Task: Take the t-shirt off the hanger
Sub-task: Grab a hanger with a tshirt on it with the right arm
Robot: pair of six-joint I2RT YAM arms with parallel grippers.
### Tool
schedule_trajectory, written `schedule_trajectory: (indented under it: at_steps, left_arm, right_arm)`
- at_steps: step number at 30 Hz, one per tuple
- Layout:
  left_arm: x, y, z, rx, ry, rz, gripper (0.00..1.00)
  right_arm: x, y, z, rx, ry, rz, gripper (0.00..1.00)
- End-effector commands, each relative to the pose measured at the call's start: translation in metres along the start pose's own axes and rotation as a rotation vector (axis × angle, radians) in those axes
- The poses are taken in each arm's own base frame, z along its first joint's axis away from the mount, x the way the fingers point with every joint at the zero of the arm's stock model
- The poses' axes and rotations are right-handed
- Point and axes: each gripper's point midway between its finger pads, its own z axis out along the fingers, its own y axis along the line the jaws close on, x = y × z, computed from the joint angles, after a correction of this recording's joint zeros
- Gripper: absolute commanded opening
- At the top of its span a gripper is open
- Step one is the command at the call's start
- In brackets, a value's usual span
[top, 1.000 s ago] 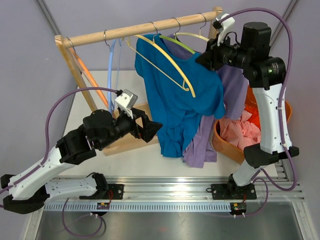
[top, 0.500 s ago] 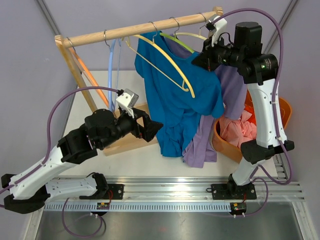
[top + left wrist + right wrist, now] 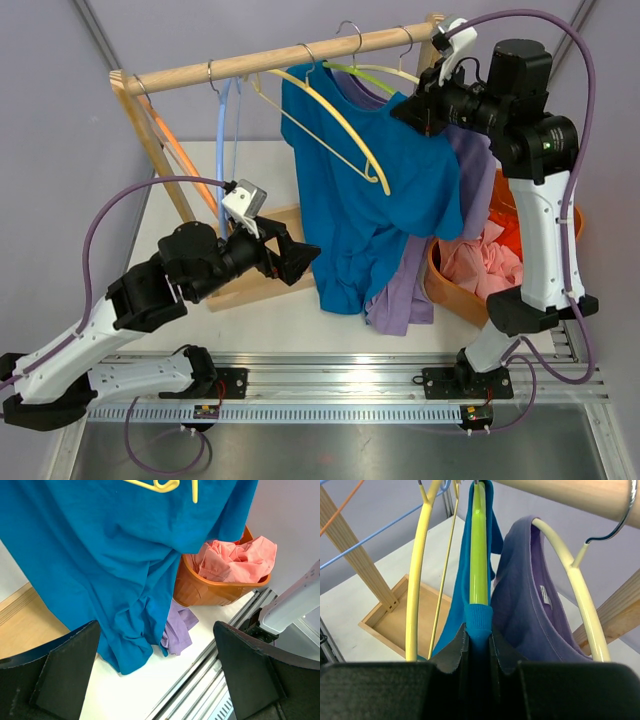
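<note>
- Blue t-shirt (image 3: pixel 360 190) hangs on a green hanger (image 3: pixel 360 77) whose hook is lifted off the wooden rail, its body falling in folds to just above the table (image 3: pixel 270 320).
- Look at your right wrist view: the shirt's neck fabric is draped over the green hanger's arm, and a thick fold of it runs down between the fingers.
- Your right gripper (image 3: pixel 425 105) is up at the rail's right end, at the shirt's shoulder. Its fingers are drawn in close and pinch that blue fold where it wraps the hanger's arm.
- Your left gripper (image 3: pixel 300 255) sits low, just left of the shirt's hem. Its fingers are spread as wide as they go and hold nothing; the blue cloth hangs in front of them in the wrist view, apart from both.
- A yellow hanger (image 3: pixel 340 130) lies across the front of the blue shirt, bare.
- Just behind and to the right, a purple shirt (image 3: pixel 405 285) hangs on a cream hanger (image 3: pixel 570 560), its hem showing below the blue one.
- Light blue (image 3: pixel 225 110) and orange (image 3: pixel 180 150) hangers hang bare at the rail's left end.
- An orange basket (image 3: pixel 200 587) stands to the right on the table with a pink garment (image 3: pixel 235 555) heaped in it.
- The rack's wooden base tray (image 3: pixel 250 285) lies under your left arm's wrist.
</note>
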Motion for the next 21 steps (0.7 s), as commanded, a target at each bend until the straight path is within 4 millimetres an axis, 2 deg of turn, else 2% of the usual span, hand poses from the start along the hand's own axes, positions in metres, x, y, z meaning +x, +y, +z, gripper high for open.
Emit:
schedule_trajectory:
  at_steps: [1,3,4,5,8,10,13,15,18,21]
  left_arm:
    - [-0.014,0.003,-0.003,-0.013,-0.064,-0.030,0.99]
    - [-0.014,0.004,-0.005,-0.016,-0.066,-0.029,0.99]
    - [-0.014,0.004,-0.005,-0.016,-0.066,-0.029,0.99]
    - [-0.013,0.004,-0.005,-0.016,-0.066,-0.026,0.99]
    - [-0.014,0.004,-0.004,-0.017,-0.063,-0.019,0.99]
    - [-0.015,0.004,-0.005,-0.017,-0.060,-0.017,0.99]
    - [-0.014,0.006,-0.007,-0.024,-0.059,-0.017,0.99]
    - [-0.013,0.008,-0.009,-0.030,-0.063,-0.020,0.99]
    - [-0.009,0.012,-0.010,-0.042,-0.058,-0.017,0.99]
    - [-0.004,0.015,-0.012,-0.050,-0.037,-0.001,0.99]
  right_arm:
    - [-0.085,0.012,-0.041,0.049,-0.314,-0.141,0.00]
    - [-0.081,0.017,-0.047,0.037,-0.324,-0.145,0.00]
    - [-0.088,0.019,-0.051,0.038,-0.358,-0.152,0.00]
    - [-0.086,0.021,-0.053,0.038,-0.360,-0.150,0.00]
    - [-0.085,0.018,-0.053,0.050,-0.354,-0.146,0.00]
    - [-0.085,0.021,-0.062,0.057,-0.354,-0.161,0.00]
    - [-0.073,0.022,-0.068,0.060,-0.325,-0.179,0.00]
    - [-0.063,0.026,-0.077,0.061,-0.300,-0.182,0.00]
    - [-0.036,0.021,-0.090,0.094,-0.229,-0.181,0.00]
    - [0.002,0.013,-0.103,0.127,-0.123,-0.164,0.00]
